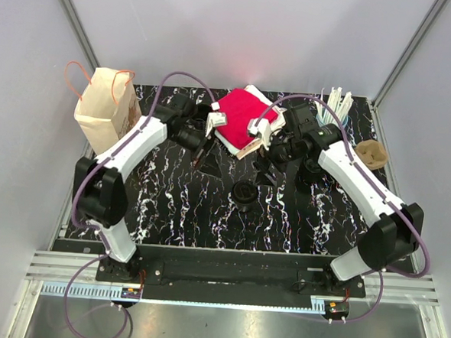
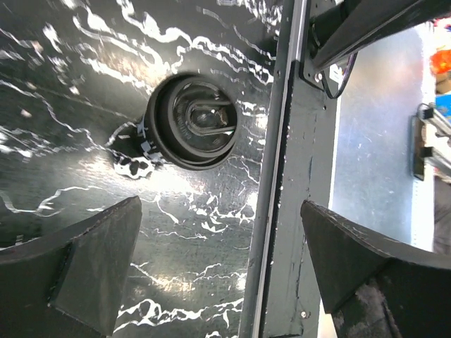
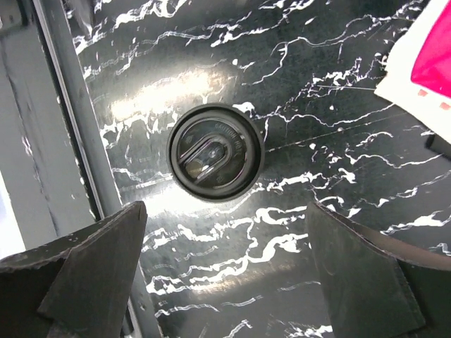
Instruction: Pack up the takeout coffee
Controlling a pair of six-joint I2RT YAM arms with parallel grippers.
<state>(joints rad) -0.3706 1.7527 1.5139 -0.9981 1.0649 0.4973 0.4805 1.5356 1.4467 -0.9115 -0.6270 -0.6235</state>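
Note:
A black takeout coffee cup with a black lid (image 1: 245, 194) stands upright mid-table, in the left wrist view (image 2: 192, 121) and right wrist view (image 3: 215, 153) too. A brown paper bag with orange handles (image 1: 105, 108) stands at the far left. My left gripper (image 1: 201, 154) is open and empty, up and left of the cup (image 2: 222, 274). My right gripper (image 1: 265, 169) is open and empty, up and right of the cup (image 3: 225, 274). Neither touches the cup.
A stack of red and white napkins (image 1: 242, 118) lies at the back centre, its corner in the right wrist view (image 3: 423, 63). White straws or stirrers (image 1: 335, 104) stand at the back right. A brown cardboard cup holder (image 1: 372, 155) sits at the right edge.

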